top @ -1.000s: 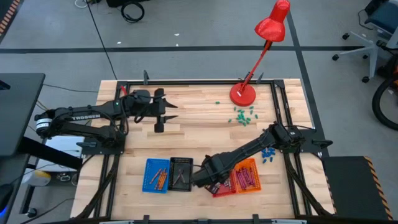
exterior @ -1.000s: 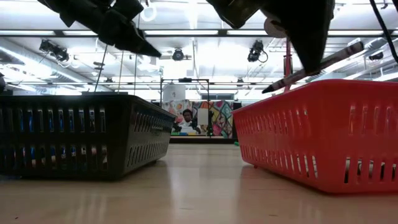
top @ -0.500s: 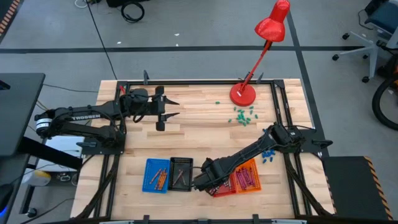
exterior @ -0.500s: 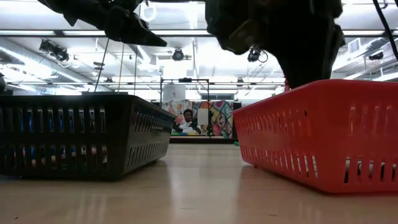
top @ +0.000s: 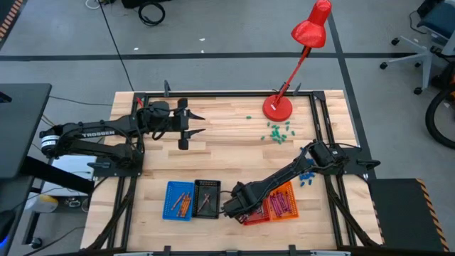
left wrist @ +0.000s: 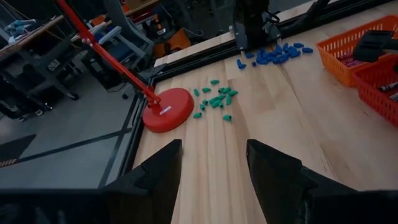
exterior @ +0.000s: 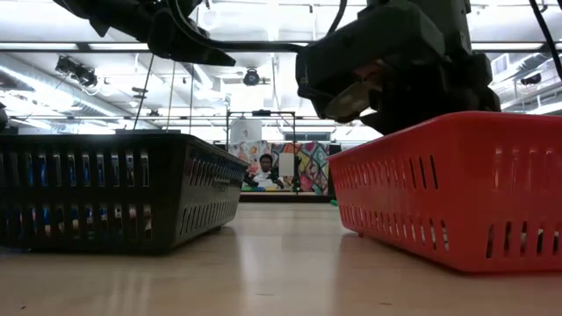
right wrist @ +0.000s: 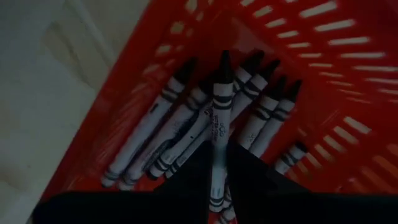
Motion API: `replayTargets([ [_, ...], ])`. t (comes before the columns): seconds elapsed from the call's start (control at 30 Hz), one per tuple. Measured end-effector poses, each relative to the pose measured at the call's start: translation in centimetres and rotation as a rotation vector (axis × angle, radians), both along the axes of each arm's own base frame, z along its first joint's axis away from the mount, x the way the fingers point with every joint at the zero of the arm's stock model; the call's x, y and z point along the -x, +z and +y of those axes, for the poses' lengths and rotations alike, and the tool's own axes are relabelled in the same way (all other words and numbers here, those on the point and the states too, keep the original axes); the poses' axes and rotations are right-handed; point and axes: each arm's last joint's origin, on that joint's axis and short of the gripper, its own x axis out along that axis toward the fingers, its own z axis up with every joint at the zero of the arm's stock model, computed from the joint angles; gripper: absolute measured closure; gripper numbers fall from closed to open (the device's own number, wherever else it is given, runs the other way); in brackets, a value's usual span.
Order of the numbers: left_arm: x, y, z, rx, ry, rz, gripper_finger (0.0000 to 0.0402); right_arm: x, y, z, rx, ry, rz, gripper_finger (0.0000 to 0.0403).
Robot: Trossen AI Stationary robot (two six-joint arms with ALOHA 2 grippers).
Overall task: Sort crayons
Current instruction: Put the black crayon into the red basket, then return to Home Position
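My right pincer [right wrist: 214, 163] pinching a crayon [right wrist: 217, 134] inside the red basket [right wrist: 348, 93].

My fingers are pressed on that one crayon, its dark tip pointing away from me, just above the other crayons [right wrist: 165, 146] lying side by side on the basket floor. The basket [top: 254, 214] sits at the table's near edge between an orange basket [top: 283, 201] and a black one [top: 206, 197]. My left pincer [top: 190, 126] hangs spread over bare wood, well apart.
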Motion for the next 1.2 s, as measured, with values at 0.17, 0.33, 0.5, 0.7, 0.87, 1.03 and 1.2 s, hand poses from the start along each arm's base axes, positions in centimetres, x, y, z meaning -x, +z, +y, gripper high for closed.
replayTargets([
  [0.17,0.0,0.0,0.0,0.004,0.001,-0.001,0.0209,0.0,0.3,0.1,-0.023,0.023,-0.007,0.0336],
  [0.33,0.0,0.0,0.0,0.004,0.001,0.0,0.0209,0.2,0.9,0.0,-0.052,0.051,0.002,0.0303],
  [0.5,0.0,0.0,0.0,0.004,0.001,0.0,0.0209,0.9,2.9,-0.3,-0.045,0.098,-0.016,0.0275],
  [0.7,0.0,0.0,0.0,0.012,0.003,-0.003,0.0209,1.3,5.8,-0.9,0.054,0.184,-0.14,0.0271],
  [0.87,-0.1,0.0,-0.2,0.019,-0.005,-0.005,0.0209,2.4,6.5,-1.8,0.192,0.218,-0.201,0.0283],
  [1.03,-0.4,0.6,-0.7,0.006,-0.035,-0.066,0.0209,3.9,7.1,-2.9,0.278,0.277,-0.339,0.03],
  [1.2,-0.8,2.0,-1.7,-0.006,-0.12,-0.211,0.0209,5.8,7.8,-4.4,0.378,0.356,-0.548,0.0316],
])
